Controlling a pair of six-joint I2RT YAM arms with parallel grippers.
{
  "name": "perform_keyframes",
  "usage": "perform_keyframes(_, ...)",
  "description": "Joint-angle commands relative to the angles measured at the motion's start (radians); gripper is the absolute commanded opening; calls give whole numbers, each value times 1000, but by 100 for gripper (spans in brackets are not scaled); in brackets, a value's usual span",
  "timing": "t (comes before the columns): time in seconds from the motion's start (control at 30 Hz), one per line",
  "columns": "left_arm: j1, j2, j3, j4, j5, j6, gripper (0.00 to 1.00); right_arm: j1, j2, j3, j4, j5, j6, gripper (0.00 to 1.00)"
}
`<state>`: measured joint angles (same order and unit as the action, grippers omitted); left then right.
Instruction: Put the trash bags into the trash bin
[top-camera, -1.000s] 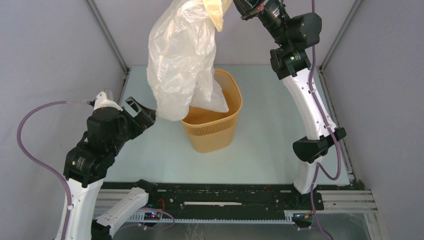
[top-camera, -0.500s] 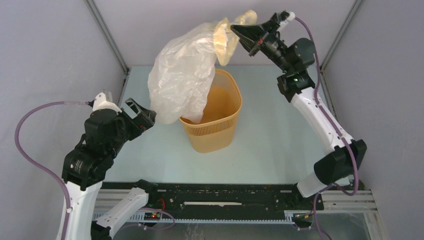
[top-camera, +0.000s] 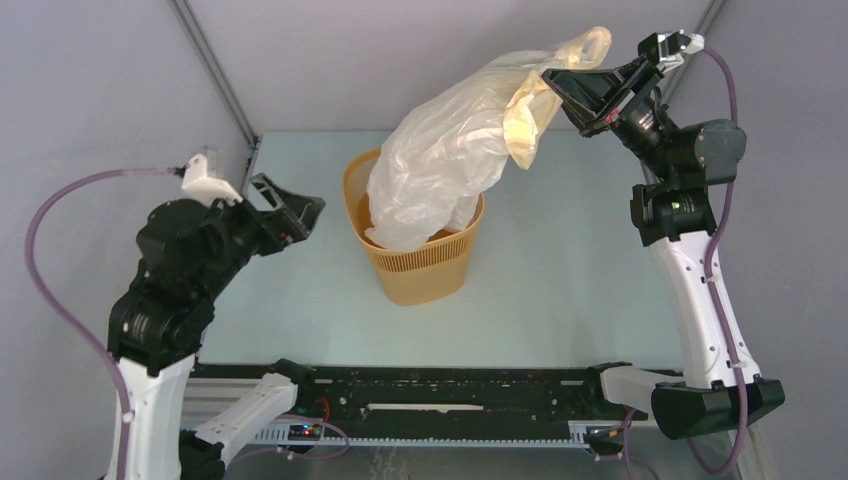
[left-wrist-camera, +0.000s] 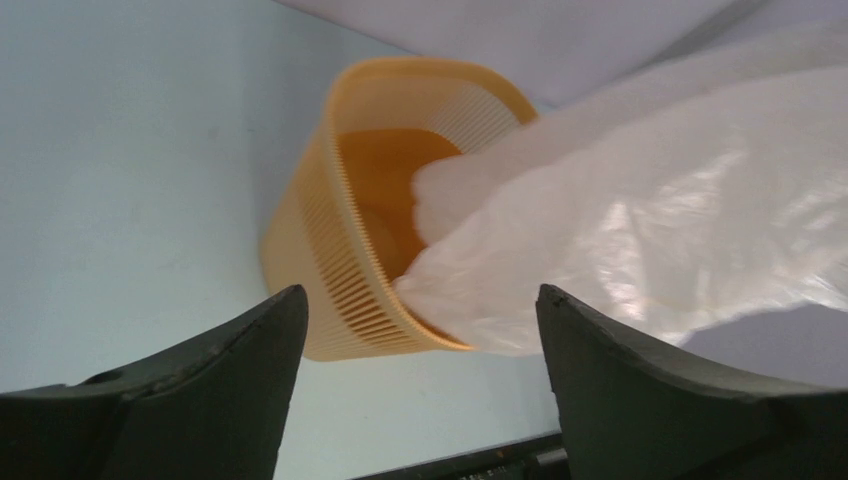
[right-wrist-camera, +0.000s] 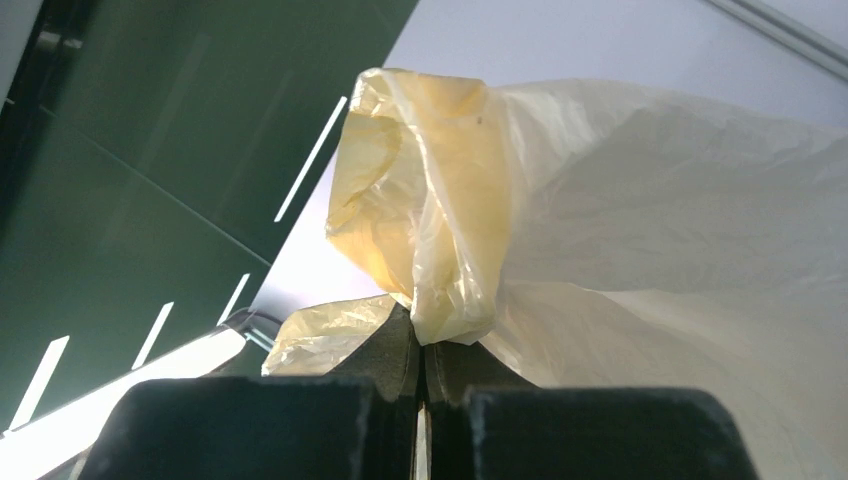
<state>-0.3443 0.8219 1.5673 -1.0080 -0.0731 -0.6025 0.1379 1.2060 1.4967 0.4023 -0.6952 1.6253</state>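
Observation:
The yellow-orange trash bin (top-camera: 425, 265) stands upright mid-table. The pale cream trash bag (top-camera: 450, 160) hangs from my right gripper (top-camera: 553, 83), held high above and to the right of the bin; its lower end dips inside the bin over the right part of the rim. In the right wrist view the jaws are shut on a bunched fold of the bag (right-wrist-camera: 455, 230) at the gripper (right-wrist-camera: 422, 345). My left gripper (top-camera: 300, 212) is open and empty, left of the bin. In the left wrist view the gripper (left-wrist-camera: 420, 305) faces the bin (left-wrist-camera: 330, 250) and bag (left-wrist-camera: 640, 240).
The pale table surface (top-camera: 560, 270) is enclosed by grey walls with metal corner posts (top-camera: 215, 80). A black rail (top-camera: 440, 385) runs along the near edge between the arm bases.
My right gripper has swung down and to the right with the bag, dragging the bag from the bin's left side over to its right rim. My left gripper has risen slightly and stays open.

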Motion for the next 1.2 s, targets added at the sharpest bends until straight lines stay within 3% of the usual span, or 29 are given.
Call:
perform_keyframes(0.0, -16, 109, 9, 144, 275, 29, 84, -16, -7, -6, -70, -33, -38, 0)
perform_keyframes(0.3, -206, 155, -70, 252, 219, 20, 73, 9, -12, 3, -102, -11, -50, 0)
perform_keyframes(0.43, -284, 268, -38, 299, 241, 11, 72, 52, 4, 25, -109, 8, -62, 0)
perform_keyframes(0.63, -290, 463, 30, 217, 94, -18, 70, 126, 10, 42, -141, 55, -100, 0)
perform_keyframes(0.73, -279, 509, 21, 224, 92, -7, 66, 169, 7, 40, -165, 79, -125, 0)
perform_keyframes(0.97, -275, 481, -11, 233, 44, 27, 65, 239, 10, 25, -212, 112, -185, 0)
perform_keyframes(1.17, -274, 312, -109, 239, 57, 60, 73, 250, 36, 53, -298, 107, -240, 0)
